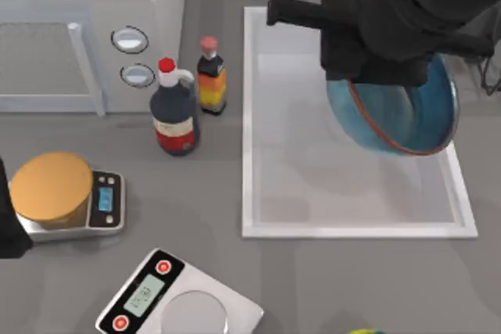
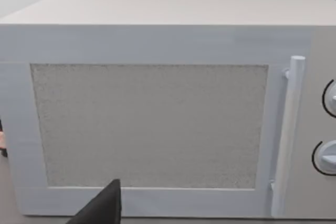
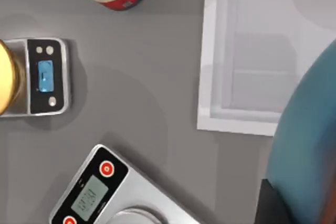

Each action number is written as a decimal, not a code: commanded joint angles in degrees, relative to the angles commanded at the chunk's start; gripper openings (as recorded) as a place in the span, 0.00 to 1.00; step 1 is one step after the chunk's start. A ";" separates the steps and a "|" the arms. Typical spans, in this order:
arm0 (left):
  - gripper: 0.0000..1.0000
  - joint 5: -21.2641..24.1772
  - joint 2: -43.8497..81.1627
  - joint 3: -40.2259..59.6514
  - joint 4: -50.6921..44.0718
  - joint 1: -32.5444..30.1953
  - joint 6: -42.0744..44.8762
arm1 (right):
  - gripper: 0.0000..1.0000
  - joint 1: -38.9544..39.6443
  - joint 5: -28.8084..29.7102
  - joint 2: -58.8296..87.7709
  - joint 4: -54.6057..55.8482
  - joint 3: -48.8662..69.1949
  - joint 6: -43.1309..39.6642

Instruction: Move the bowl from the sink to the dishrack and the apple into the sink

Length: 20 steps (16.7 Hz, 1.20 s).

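1. Over the sink's point(image 1: 254, 115) far right part, seen from the top camera, the right arm's dark bulk covers the right gripper point(image 1: 374, 68); the bowl point(image 1: 407, 119) hangs tilted just under it, reddish rim and blue inside facing the camera.
2. Right gripper looks closed on the bowl's far edge, but the arm hides the fingers themselves; grip read from the bowl being tilted up against it.
3. Bowl sits above the sink's right half, its right edge reaching over the sink's right rim.
4. Right wrist view: bowl wall point(image 3: 307, 145) is a big blue surface close to the lens, dark finger part beside it at the frame edge; sink corner point(image 3: 210, 114) beyond it.
5. Left arm parked at the table's left edge, dark shape by the scale; its gripper state cannot be told. A dark finger tip point(image 2: 105, 205) pokes into the left wrist view, facing the microwave door point(image 2: 149, 129).
6. Microwave point(image 1: 86, 29) at far left in the top view, two bottles point(image 1: 174, 111) standing between it and the sink.
7. Orange disc point(image 1: 51, 185) rests on a small scale point(image 1: 106, 201) at left; second scale point(image 1: 176, 295) near the front edge, also in the right wrist view point(image 3: 94, 192).
8. Small yellow-green object point(image 1: 368, 332) just peeks in at the front edge.
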 joint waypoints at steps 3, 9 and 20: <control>1.00 0.00 0.00 0.00 0.00 0.00 0.00 | 0.00 -12.50 -5.63 -4.04 14.57 -4.40 -9.36; 1.00 0.00 0.00 0.00 0.00 0.00 0.00 | 0.00 -42.47 -17.18 -13.32 46.34 -15.07 -27.76; 1.00 0.00 0.00 0.00 0.00 0.00 0.00 | 0.00 -64.95 -24.24 -20.09 69.06 -26.15 -40.62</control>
